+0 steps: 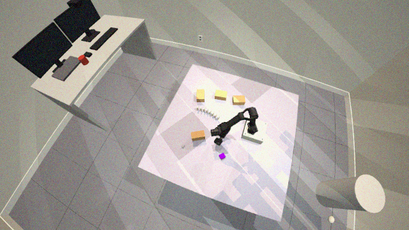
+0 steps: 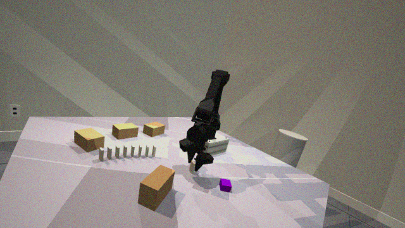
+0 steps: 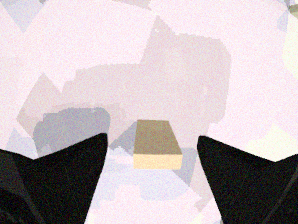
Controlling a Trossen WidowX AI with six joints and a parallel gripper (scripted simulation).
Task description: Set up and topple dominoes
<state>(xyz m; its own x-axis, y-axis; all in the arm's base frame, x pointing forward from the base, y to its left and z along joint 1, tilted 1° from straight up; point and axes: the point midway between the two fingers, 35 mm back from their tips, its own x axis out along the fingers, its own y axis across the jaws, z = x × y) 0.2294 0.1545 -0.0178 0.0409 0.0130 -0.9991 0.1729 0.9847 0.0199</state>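
Observation:
A row of several small pale dominoes (image 1: 207, 112) (image 2: 125, 151) stands upright, evenly spaced, left of the arm in the exterior view. Apart from it, a single tan domino (image 2: 192, 166) (image 3: 157, 140) stands upright on the table. My gripper (image 2: 193, 166) (image 3: 153, 141) is open around this domino, one finger on each side. The wrist view shows a gap between the domino and each finger, wider on the left side. In the top view the arm hides this domino. A tiny grey thing (image 1: 183, 146) lies beyond the nearest orange block, too small to identify.
Three orange-yellow blocks (image 1: 200, 96) (image 1: 220, 95) (image 1: 239, 99) lie behind the row. Another orange block (image 1: 198, 135) (image 2: 156, 187) lies between the row and the tiny grey thing. A purple cube (image 1: 222, 156) (image 2: 225, 185) lies near my gripper.

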